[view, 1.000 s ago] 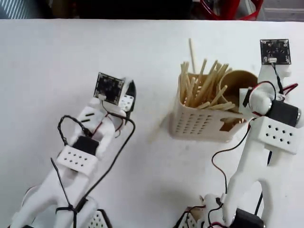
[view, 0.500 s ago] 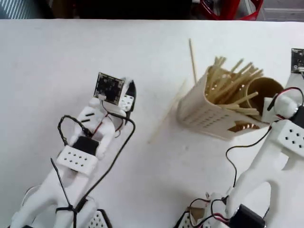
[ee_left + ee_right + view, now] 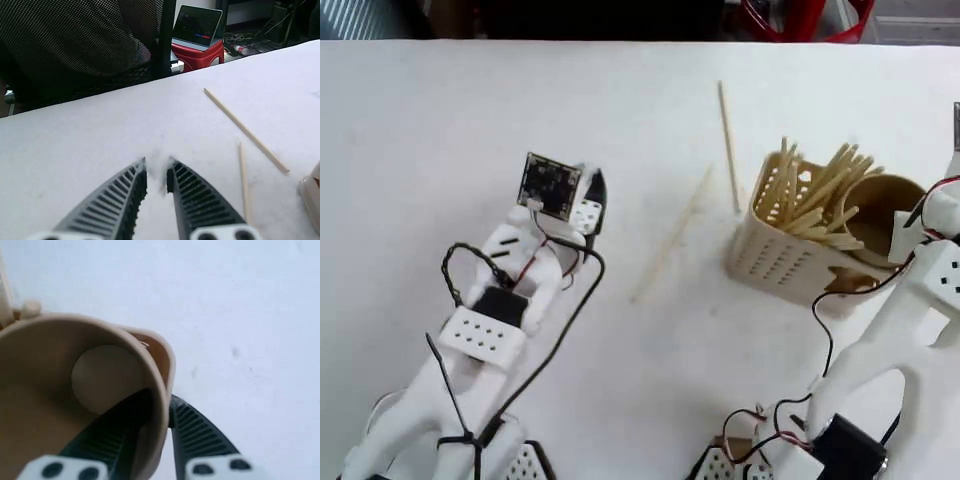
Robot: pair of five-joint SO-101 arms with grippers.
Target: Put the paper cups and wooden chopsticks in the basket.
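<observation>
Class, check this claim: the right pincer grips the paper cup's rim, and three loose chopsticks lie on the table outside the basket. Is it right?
Not quite: the high view shows two loose chopsticks on the table outside the basket, not three. The rest stands: the right pincer grips the paper cup by its rim.

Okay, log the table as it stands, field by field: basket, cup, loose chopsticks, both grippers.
container: basket on the table, holding bundled chopsticks
cup: paper cup at the basket's end by the right arm
loose: far chopstick and near chopstick lie outside the basket
right: right gripper shut on the cup's wall, one finger inside
left: left gripper low, jaws slightly apart, empty
</observation>
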